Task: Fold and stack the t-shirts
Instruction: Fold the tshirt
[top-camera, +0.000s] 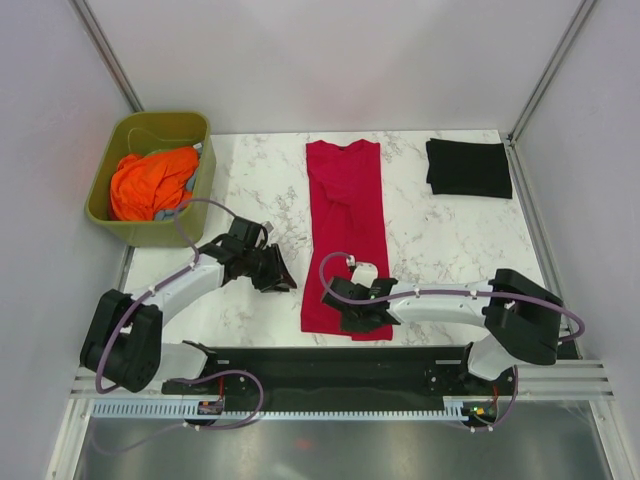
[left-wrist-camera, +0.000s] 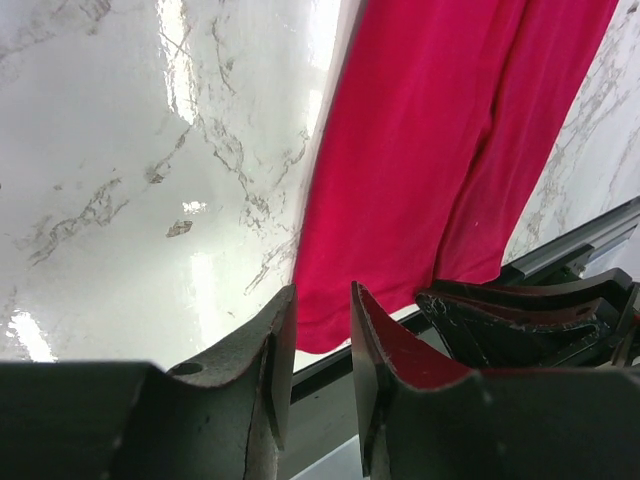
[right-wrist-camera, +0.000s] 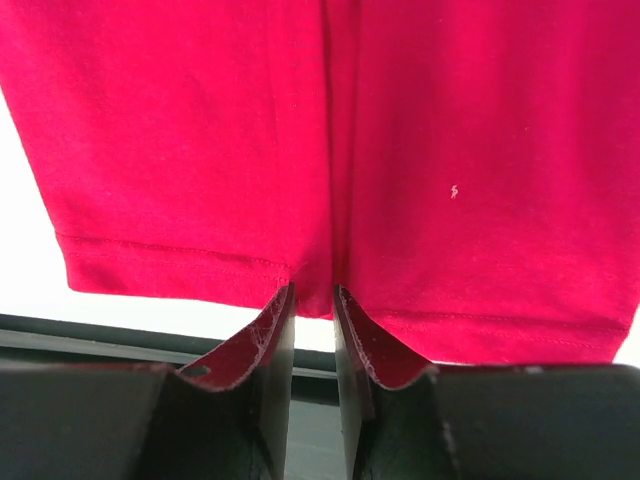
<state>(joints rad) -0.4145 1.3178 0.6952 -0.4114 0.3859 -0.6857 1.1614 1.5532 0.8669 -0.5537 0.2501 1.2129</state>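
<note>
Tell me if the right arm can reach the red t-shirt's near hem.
Probably yes: the right gripper sits at the near hem of the red t-shirt, jaws slightly apart, nothing in the way.

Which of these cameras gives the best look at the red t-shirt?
The top external view: it shows nearly the whole red t-shirt lying as a long strip on the table. The left wrist view shows only its lower part, the right wrist view just its hem, close up.

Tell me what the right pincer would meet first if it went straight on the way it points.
The red t-shirt: its near hem lies just beyond the tips of the right pincer. Depth is unclear, so the tips may already touch the cloth.
</note>
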